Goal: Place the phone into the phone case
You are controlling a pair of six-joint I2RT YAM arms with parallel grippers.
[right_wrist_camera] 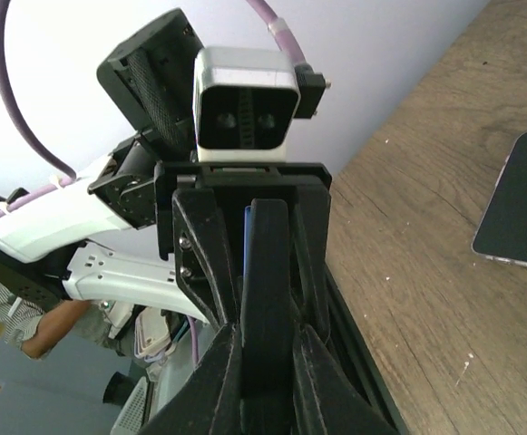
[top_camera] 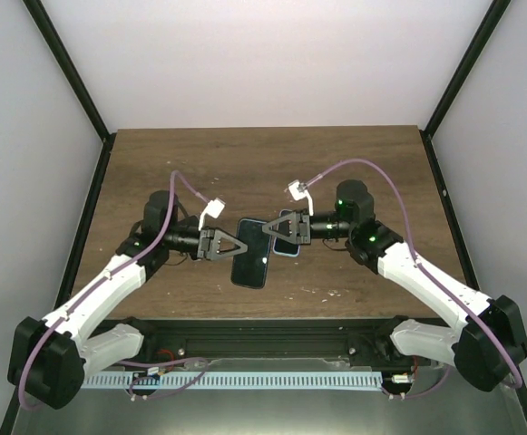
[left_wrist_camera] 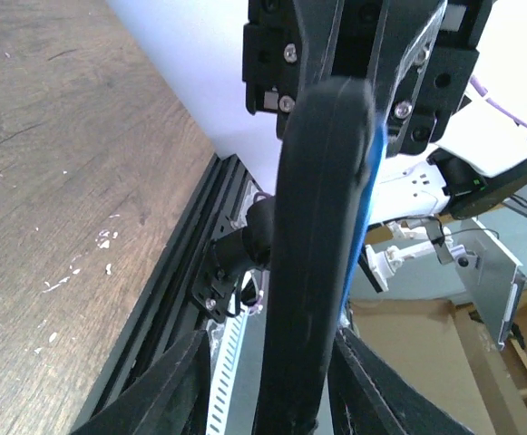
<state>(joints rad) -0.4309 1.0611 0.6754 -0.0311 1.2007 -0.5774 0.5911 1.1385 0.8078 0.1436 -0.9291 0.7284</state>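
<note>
While the brown wooden table point(top_camera: 154, 172) merely carries the loose part, the right gripper point(top_camera: 290, 228) clamps the black, blue-lined phone case point(left_wrist_camera: 322, 227) edge-on in the air, likely to steady it for handling. The left gripper point(left_wrist_camera: 277, 399) stands with jaws apart around its other end. The dark, pale-rimmed slab phone point(right_wrist_camera: 517, 201) lies flat on the wood, not yet inserted.

A dark phone point(right_wrist_camera: 515, 198) lies flat on the scuffed wooden table point(top_camera: 354, 163).
</note>
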